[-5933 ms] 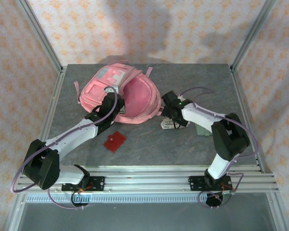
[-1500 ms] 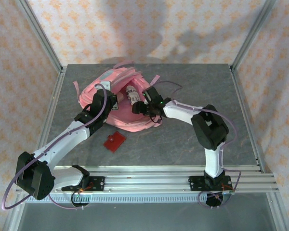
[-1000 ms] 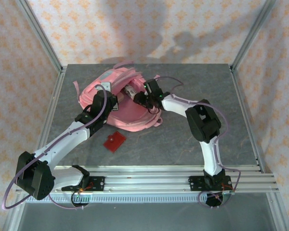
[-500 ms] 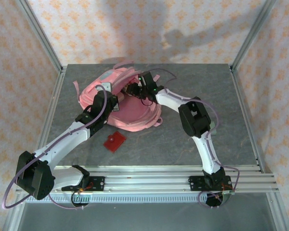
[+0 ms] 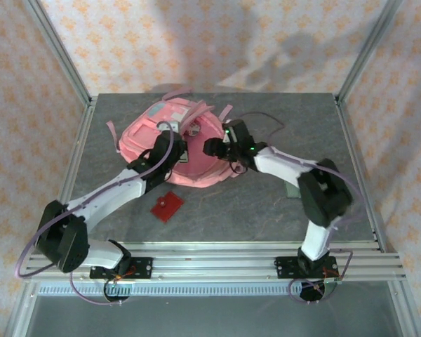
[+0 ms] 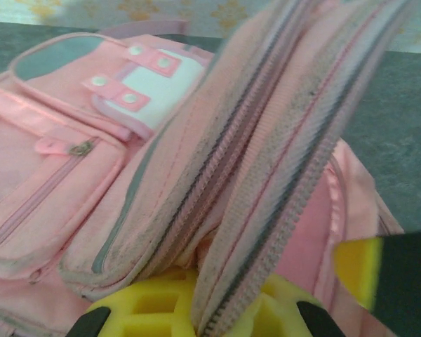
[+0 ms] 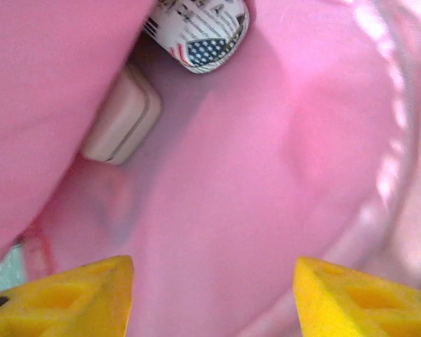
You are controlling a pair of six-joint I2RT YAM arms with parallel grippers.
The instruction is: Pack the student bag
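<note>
The student bag point(image 5: 149, 133) lies at the table's back left, its main compartment gaping open. My left gripper point(image 5: 177, 143) is shut on the bag's grey zip edge point(image 6: 266, 196), with the flap pinched between its yellow fingers point(image 6: 147, 309). The white patch point(image 6: 158, 84) and front pockets face up behind it. My right gripper point(image 5: 212, 147) hangs open over the pink lining point(image 7: 266, 154), with nothing between its fingertips point(image 7: 70, 295). Deeper inside lie a printed cylinder with a flag pattern point(image 7: 200, 28) and a pale rectangular block point(image 7: 123, 116).
A flat red card-like item point(image 5: 167, 206) lies on the grey table point(image 5: 266, 217) in front of the bag. A grey-green object point(image 5: 292, 189) peeks out from under my right arm. Pink straps point(image 5: 226, 112) trail behind the bag.
My right gripper carried the printed cylinder into the bag, let it go and drew back toward the right rim. My left gripper shifted slightly right, still holding the zip edge.
</note>
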